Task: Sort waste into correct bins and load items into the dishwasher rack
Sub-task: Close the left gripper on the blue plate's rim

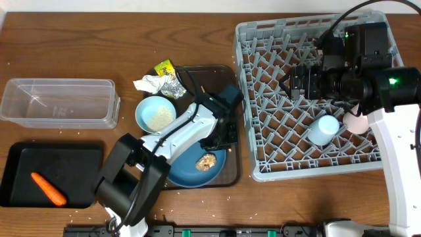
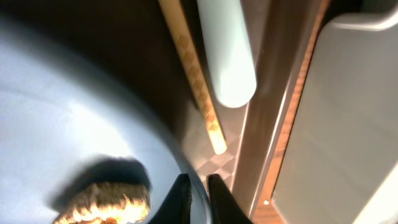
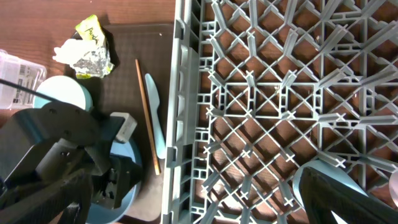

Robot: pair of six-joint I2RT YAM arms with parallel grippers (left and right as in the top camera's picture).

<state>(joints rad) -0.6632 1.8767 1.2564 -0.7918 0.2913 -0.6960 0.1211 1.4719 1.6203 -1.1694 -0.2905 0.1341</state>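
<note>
My left jaws pressed together at blue plate rim, true pinch unclear. Brown food lump just left of them; chopstick, knife ahead. Risk: shallow grip slips, plate tips, lump spills. My right jaws spread over rack.

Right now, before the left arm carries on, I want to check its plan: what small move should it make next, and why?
Probably lift the rim a little, straight up. The left hand looks shut on the edge of the blue plate, the brown food lump sits on it, and the chopstick and knife lie close beside, so a slide could knock them.
</note>
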